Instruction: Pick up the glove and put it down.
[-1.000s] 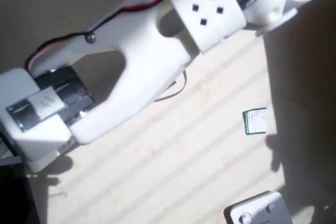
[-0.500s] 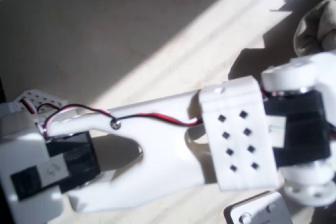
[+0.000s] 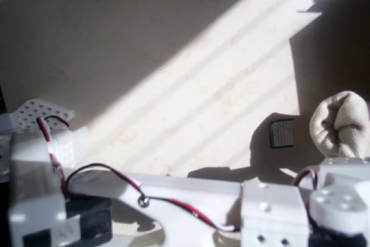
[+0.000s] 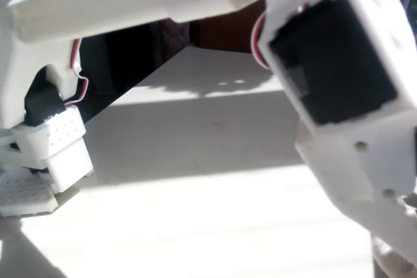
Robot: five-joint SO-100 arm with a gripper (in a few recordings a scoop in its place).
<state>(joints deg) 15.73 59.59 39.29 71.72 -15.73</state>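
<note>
One white arm (image 3: 173,201) stretches along the near edge in the overhead view. Beyond it lies a small green card (image 3: 282,133) in shadow. Just right of the card hangs the glove (image 3: 341,122), bunched up. The jaws are closed. The pick-up looks done.

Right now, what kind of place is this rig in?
Probably a home or hobby desk by a window: slatted sunlight across a pale tabletop, a 3D-printed white arm, plus a glove and small card.
</note>
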